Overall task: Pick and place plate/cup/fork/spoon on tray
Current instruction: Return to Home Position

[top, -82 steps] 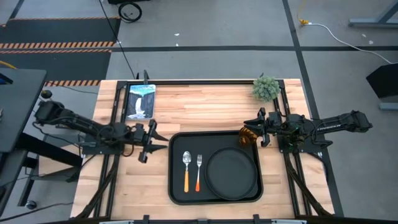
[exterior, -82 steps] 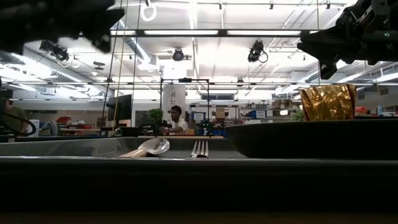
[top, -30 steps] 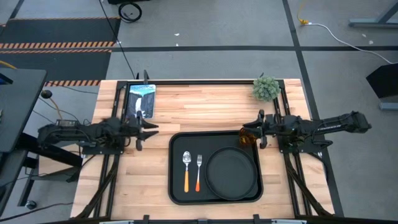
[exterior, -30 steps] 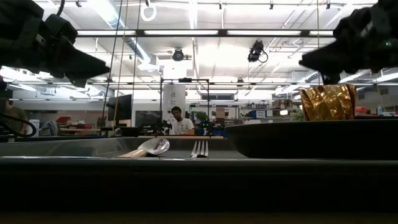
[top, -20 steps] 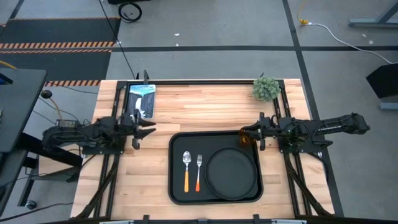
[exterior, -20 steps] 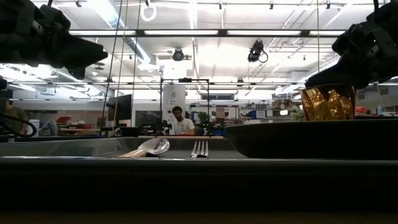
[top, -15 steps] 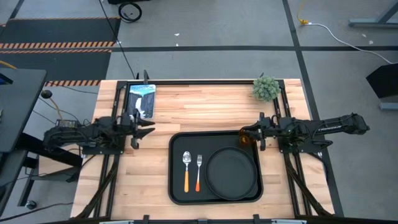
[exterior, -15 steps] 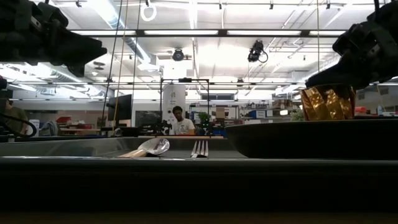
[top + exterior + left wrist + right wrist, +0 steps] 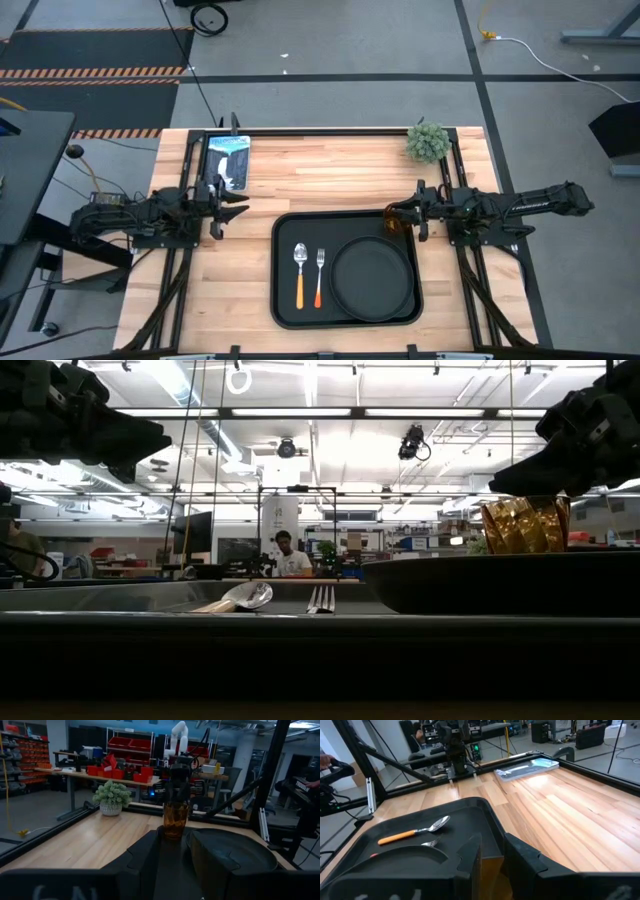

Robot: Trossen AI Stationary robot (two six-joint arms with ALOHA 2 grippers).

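The black tray [image 9: 283, 300] lies in the middle of the table. On it rest the round dark plate [image 9: 372, 278], the spoon [image 9: 299, 258] and the fork [image 9: 320, 262], side by side. The amber cup [image 9: 525, 525] stands upright in the tray's far right corner. My right gripper [image 9: 397, 211] hangs open right over the cup's rim; in its wrist view the cup [image 9: 492, 870] shows between the fingers. My left gripper [image 9: 240, 204] stands open over bare wood left of the tray, pointing level at it with nothing between its fingers. My right gripper stands level from the table's right, directly above the cup's rim [image 9: 520, 502]. The cup stands on the tray by its base. Whether the fingers touch the rim, I cannot tell.
A small potted plant [image 9: 428, 142] stands at the far right corner. A flat printed booklet [image 9: 226, 160] lies at the far left. Dark frame rails run along both table sides. Bare wood lies beyond and left of the tray. A person sits far behind the table [image 9: 290, 555].
My left gripper has drawn back a little toward the table's left edge and tipped up from slanting down to about level. My right gripper has tipped downward over the cup. The cup, plate, spoon and fork have stayed where they were.
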